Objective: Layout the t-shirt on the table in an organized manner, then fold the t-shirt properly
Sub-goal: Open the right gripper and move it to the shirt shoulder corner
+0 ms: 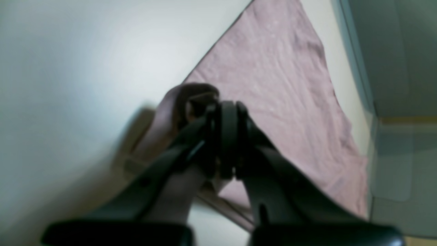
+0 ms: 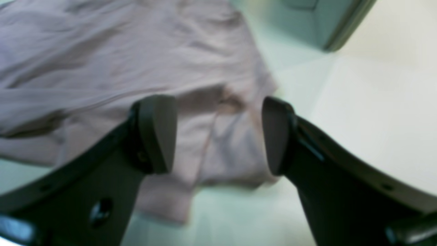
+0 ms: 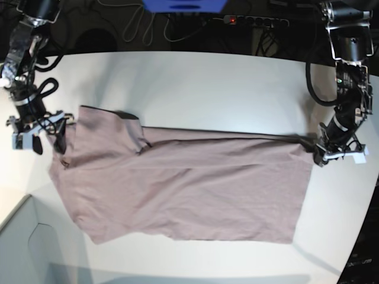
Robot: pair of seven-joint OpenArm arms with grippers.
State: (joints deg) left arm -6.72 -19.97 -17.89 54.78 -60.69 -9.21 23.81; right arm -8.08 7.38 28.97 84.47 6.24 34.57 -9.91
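The dusty pink t-shirt lies spread lengthwise on the white table, its sleeve end at the base view's left and its hem at the right. My left gripper is at the hem's far corner, shut on a bunched fold of the cloth; in the left wrist view the black jaws press together with the t-shirt stretching away behind them. My right gripper hangs open just over the sleeve; its fingers stand wide apart above the t-shirt, holding nothing.
A pale grey box corner sits at the table's front left and shows in the right wrist view as the box. Cables and a power strip run behind the table. The table's curved edge passes close to my left arm.
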